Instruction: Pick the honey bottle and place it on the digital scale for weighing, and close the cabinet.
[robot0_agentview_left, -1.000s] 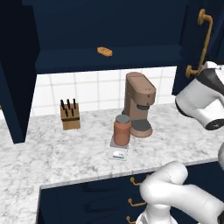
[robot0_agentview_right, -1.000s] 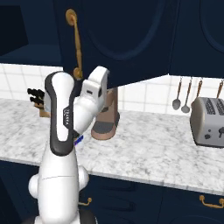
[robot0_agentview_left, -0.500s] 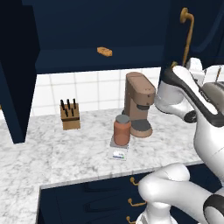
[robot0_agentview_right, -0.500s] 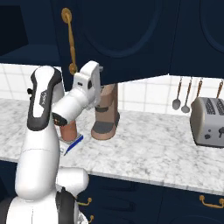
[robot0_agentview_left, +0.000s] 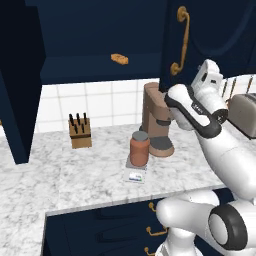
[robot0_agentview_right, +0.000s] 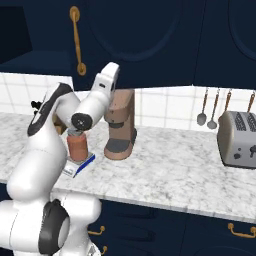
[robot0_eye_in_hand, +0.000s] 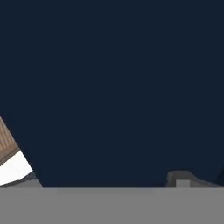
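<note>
The jar (robot0_agentview_left: 139, 148) stands on the scale (robot0_agentview_left: 136, 172) on the counter (robot0_agentview_left: 85, 175), just before the coffee machine (robot0_agentview_left: 157, 120). The knife block (robot0_agentview_left: 80, 132) sits to their left by the wall, the toaster (robot0_agentview_right: 238, 138) far right. A lump (robot0_agentview_left: 119, 58) lies in the open cabinet (robot0_agentview_left: 100, 40) above.

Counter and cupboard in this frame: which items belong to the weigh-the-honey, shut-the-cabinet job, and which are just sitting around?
Job items:
- honey bottle, standing on the digital scale
- cabinet, left door swung open
- gripper, raised by the right door's brass handle

Bystanders:
- coffee machine
- knife block
- orange lump on the cabinet shelf
- toaster
- hanging utensils
</note>
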